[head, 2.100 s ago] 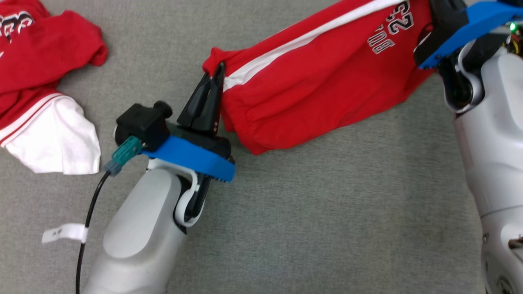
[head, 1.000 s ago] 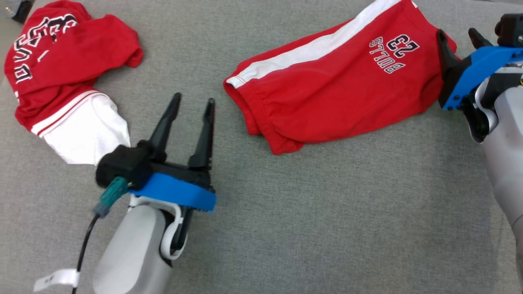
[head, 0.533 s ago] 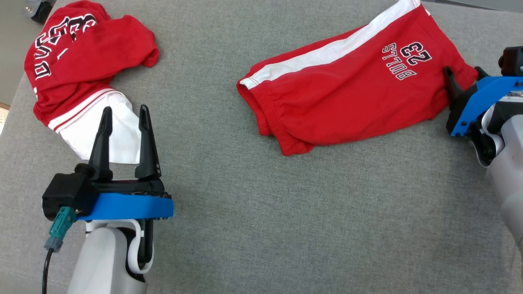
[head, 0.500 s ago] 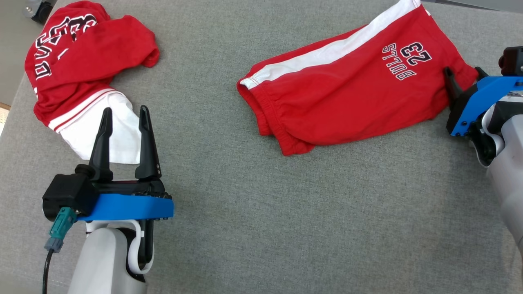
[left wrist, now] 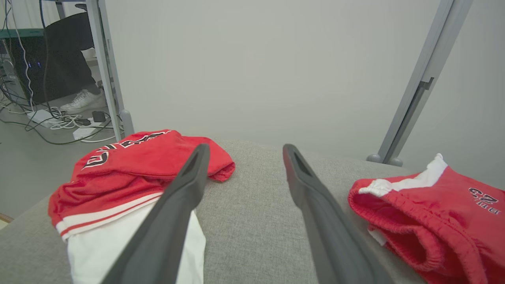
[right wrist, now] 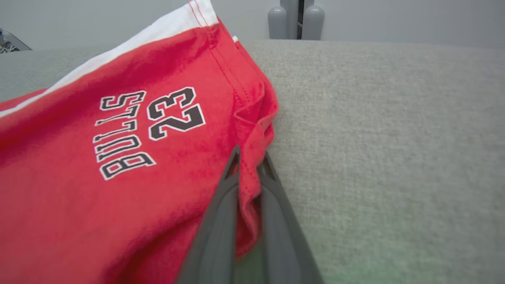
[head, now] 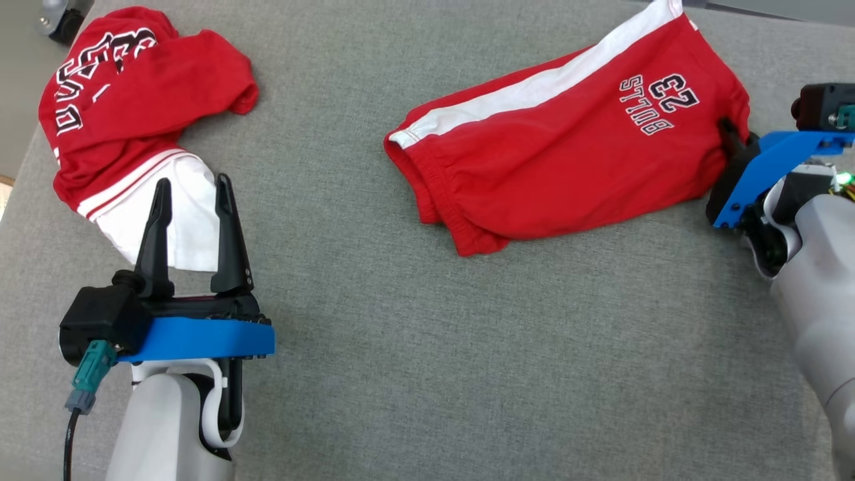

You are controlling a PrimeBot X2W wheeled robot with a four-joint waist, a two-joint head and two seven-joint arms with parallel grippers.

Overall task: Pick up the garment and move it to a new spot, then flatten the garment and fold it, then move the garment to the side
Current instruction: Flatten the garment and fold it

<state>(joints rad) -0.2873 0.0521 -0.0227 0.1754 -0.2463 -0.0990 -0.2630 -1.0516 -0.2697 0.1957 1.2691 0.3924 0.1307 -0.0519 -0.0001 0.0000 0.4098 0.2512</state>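
Observation:
The garment, red shorts (head: pixel 568 160) with a white side stripe and "BULLS 23" print, lies spread on the grey cushion (head: pixel 427 361), waistband toward the left. My right gripper (head: pixel 728 130) is at the shorts' right edge. In the right wrist view its fingers (right wrist: pixel 250 157) are shut on a bunched fold of the red leg hem (right wrist: pixel 252 118). My left gripper (head: pixel 192 180) stands open at the lower left, well apart from the shorts (left wrist: pixel 434 205). Nothing is between its fingers (left wrist: pixel 246 148).
A crumpled red and white shirt (head: pixel 133 87) lies at the far left, its white part just beyond my left fingertips. The cushion's left edge (head: pixel 17 180) is close to it. Beyond are grey frame posts (left wrist: pixel 418 90), floor cables (left wrist: pixel 59 122) and a person's shoe (left wrist: pixel 83 100).
My left gripper let go of the waistband, opened and drew back left toward the shirt. The right gripper went from open to shut on the shorts' right hem. The camera also shifted.

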